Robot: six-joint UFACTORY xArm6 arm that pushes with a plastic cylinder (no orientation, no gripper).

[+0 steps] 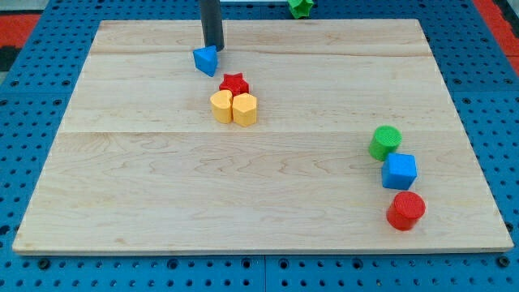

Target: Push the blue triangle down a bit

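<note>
The blue triangle (207,60) lies on the wooden board (162,178) near the view's top, left of centre. My tip (213,48) stands right at the triangle's upper edge, touching or nearly touching it. Just below and to the right of the triangle sits a red star (234,83), with a yellow block (221,106) and a second yellow block (245,109) pressed together below the star.
At the view's right, a green cylinder (385,142), a blue cube (399,171) and a red cylinder (405,211) stand in a column. A green block (301,7) lies off the board at the view's top.
</note>
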